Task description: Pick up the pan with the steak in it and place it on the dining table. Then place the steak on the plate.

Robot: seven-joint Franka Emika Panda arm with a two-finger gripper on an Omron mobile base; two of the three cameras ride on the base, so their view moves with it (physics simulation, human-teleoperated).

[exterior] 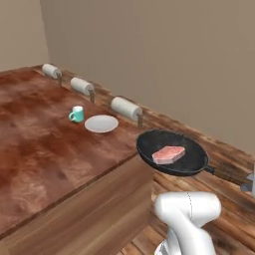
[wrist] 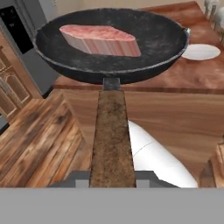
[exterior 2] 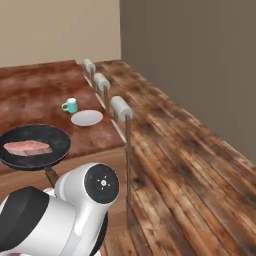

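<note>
The black pan (exterior: 191, 158) hangs level in the air at the near corner of the dining table (exterior: 45, 149), partly past its edge. The pinkish steak (exterior: 168, 154) lies flat in the middle of it. My gripper (wrist: 112, 177) is shut on the end of the pan's brown wooden handle (wrist: 111, 131), and a grey bit of it shows at the right edge in the left base view (exterior: 247, 185). The white plate (exterior: 101, 123) lies on the table beyond the pan. The right base view shows the pan (exterior 2: 55, 142), steak (exterior 2: 27, 147) and plate (exterior 2: 87, 118) too.
A teal mug (exterior: 76, 114) stands just left of the plate. Three white-backed stools (exterior: 125, 107) line the table's right side along a beige wall. Wooden floor (exterior 2: 190, 165) lies right of the table. Cabinets and a dark appliance (wrist: 17, 30) sit behind the pan in the hand view.
</note>
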